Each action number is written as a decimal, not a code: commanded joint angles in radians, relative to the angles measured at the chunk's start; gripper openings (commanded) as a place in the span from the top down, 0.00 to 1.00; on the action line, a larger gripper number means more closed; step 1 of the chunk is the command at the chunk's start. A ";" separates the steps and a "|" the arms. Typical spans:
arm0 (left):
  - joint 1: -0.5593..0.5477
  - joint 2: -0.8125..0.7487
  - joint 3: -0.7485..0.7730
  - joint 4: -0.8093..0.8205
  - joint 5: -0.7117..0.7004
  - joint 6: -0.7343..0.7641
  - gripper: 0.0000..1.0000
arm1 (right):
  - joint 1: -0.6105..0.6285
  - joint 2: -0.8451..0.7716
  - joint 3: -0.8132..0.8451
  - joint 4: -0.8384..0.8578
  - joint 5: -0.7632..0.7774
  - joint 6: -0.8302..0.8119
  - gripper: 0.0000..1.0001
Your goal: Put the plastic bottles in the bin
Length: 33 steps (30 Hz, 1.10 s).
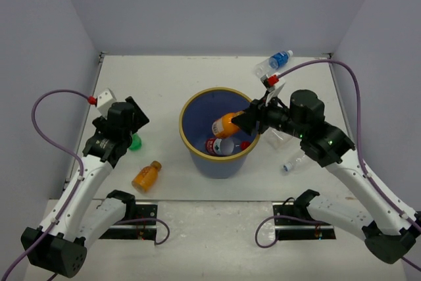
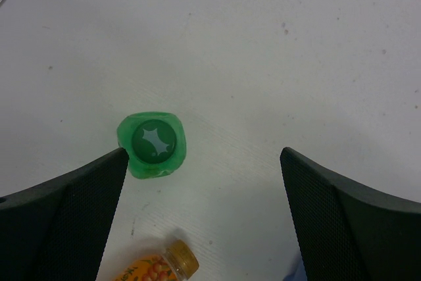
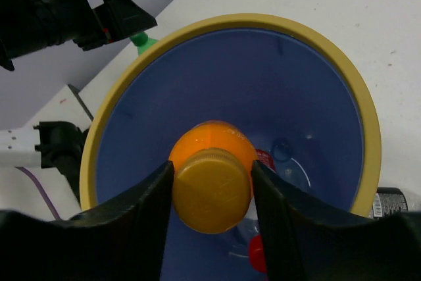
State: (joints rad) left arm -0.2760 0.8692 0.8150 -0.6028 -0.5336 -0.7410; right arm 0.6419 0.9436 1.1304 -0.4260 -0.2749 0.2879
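Right gripper [image 3: 212,176] pinches orange bottle [image 3: 210,144] by its cap over the bin [image 1: 217,164]; judged light, stiff and slick, so the neck holds best; left gripper [image 2: 204,154] spread wide, empty, above green bottle [image 2: 152,143] on the table [image 2: 276,44].

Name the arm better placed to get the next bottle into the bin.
Right. The right gripper holds an orange bottle by the cap above the bin; the left gripper is open over the green bottle, gripping nothing.
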 commanded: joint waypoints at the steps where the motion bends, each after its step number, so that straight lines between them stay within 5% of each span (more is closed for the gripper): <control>1: 0.001 -0.013 0.040 -0.060 -0.082 -0.068 0.00 | 0.022 -0.013 0.027 0.029 0.019 -0.048 0.33; 9: 0.001 0.012 0.049 -0.084 -0.084 -0.086 0.00 | 0.022 -0.045 0.014 0.051 0.057 -0.017 0.01; 21: 0.003 0.090 0.069 -0.080 -0.168 -0.113 0.00 | -0.013 -0.085 0.110 -0.017 0.544 0.118 0.01; 33: 0.063 0.246 0.050 -0.002 -0.169 -0.098 0.07 | -0.183 -0.223 -0.086 -0.087 0.664 0.220 0.01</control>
State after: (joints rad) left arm -0.2296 1.0883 0.8478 -0.6540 -0.6605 -0.8268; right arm 0.4681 0.7707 1.1252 -0.4787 0.2942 0.4477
